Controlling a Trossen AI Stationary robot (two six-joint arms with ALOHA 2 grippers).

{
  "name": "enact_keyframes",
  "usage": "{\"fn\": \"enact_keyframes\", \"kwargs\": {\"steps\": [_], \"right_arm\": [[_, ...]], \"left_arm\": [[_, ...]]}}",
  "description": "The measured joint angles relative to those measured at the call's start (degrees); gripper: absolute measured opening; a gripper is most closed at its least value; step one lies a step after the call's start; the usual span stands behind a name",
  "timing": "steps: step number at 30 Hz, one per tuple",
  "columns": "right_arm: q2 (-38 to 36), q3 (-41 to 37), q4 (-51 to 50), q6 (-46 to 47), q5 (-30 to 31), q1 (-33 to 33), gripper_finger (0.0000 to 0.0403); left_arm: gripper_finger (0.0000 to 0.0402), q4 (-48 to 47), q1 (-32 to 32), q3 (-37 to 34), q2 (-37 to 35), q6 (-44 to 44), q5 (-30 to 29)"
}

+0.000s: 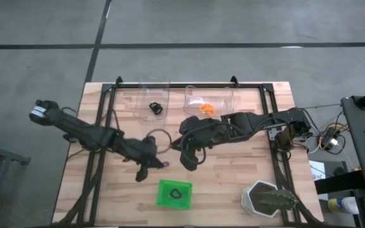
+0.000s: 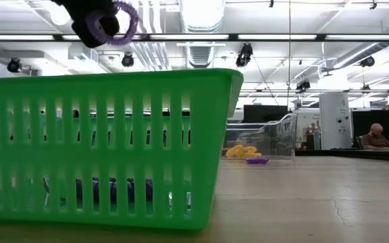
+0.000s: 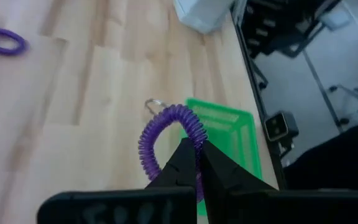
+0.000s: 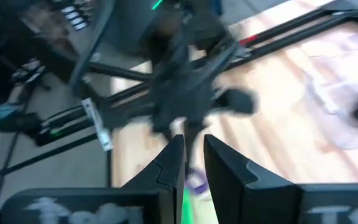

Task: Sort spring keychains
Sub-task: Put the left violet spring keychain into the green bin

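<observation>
Wood-slat table in a big lab space. The left gripper is pinched shut on a purple spring keychain, hanging it near the green tray. It looks featherlight, floppy and springy, so I'd nip one coil strand. The right gripper sits nearby, fingers slightly parted, holding nothing.

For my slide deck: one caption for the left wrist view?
Left gripper holds a purple spring keychain above the wooden table, green tray just beyond.
</observation>
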Motion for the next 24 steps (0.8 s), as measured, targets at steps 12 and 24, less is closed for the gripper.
{"fn": "enact_keyframes", "kwargs": {"steps": [12, 24], "right_arm": [[-0.8, 0.0, -3.6, -2.3, 8.4, -2.8, 0.0056], [-0.8, 0.0, -4.2, -3.9, 9.4, -5.8, 0.0056]], "left_arm": [[0.0, 6.7, -6.2, 1.8, 16.4, 0.8, 2.4], [0.0012, 8.8, -6.6, 4.6, 26.4, 5.5, 8.8]]}}
